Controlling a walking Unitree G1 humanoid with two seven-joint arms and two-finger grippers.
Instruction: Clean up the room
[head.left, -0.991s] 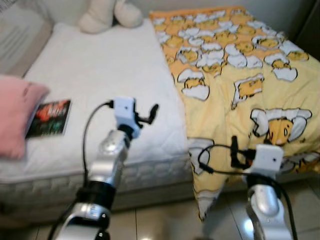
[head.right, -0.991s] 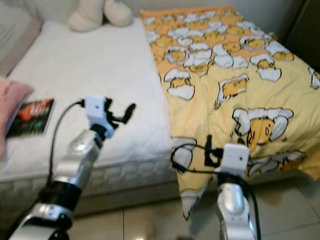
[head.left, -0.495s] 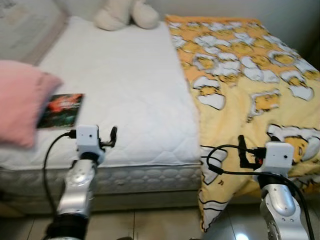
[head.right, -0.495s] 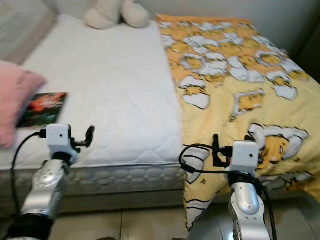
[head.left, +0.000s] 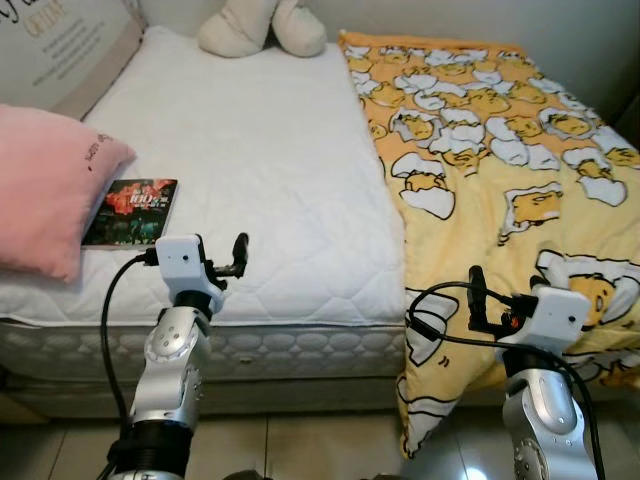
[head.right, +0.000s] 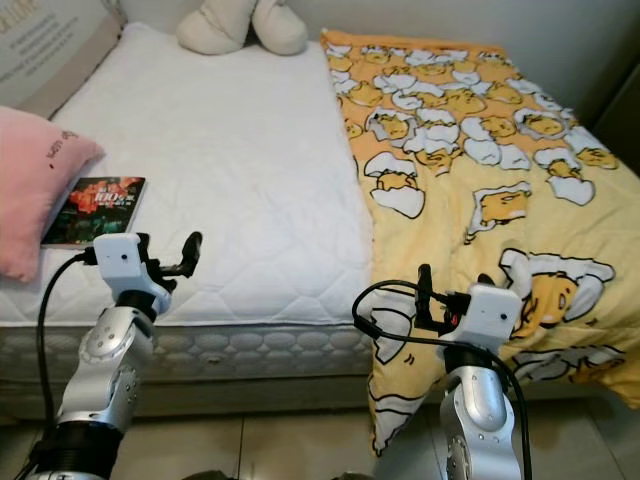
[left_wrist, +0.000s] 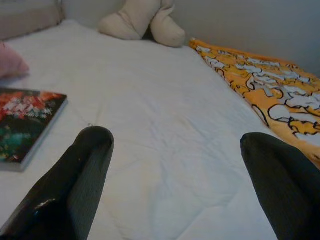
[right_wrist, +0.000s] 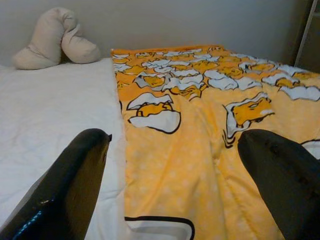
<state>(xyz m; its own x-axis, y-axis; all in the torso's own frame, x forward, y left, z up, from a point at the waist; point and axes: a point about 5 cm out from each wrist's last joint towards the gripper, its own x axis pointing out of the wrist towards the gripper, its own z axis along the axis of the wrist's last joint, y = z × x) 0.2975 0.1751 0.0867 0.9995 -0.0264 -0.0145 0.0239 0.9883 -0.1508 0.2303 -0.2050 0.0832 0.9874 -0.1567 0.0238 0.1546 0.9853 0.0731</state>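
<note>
A bed (head.left: 260, 190) with a white quilted mattress is seen ahead, its right half covered by a yellow blanket (head.left: 500, 160) printed with egg cartoons; the blanket's edge hangs over the foot of the bed toward the tiled floor (head.left: 300, 450). A book (head.left: 131, 211) with a dark cover is laid flat near the left edge of the mattress, touching a pink pillow (head.left: 45, 185). A cream stuffed toy (head.left: 262, 26) is placed at the head of the bed, next to the blanket's top corner, and a beige cushion (head.left: 60, 45) with lettering is propped at the upper left.

The left gripper (head.left: 238, 256) is held just over the foot edge of the mattress, near the book, its fingers (left_wrist: 75, 180) spread apart and empty. The right gripper (head.left: 478, 298) is raised before the hanging blanket, its fingers (right_wrist: 70, 185) likewise parted, with nothing grasped.
</note>
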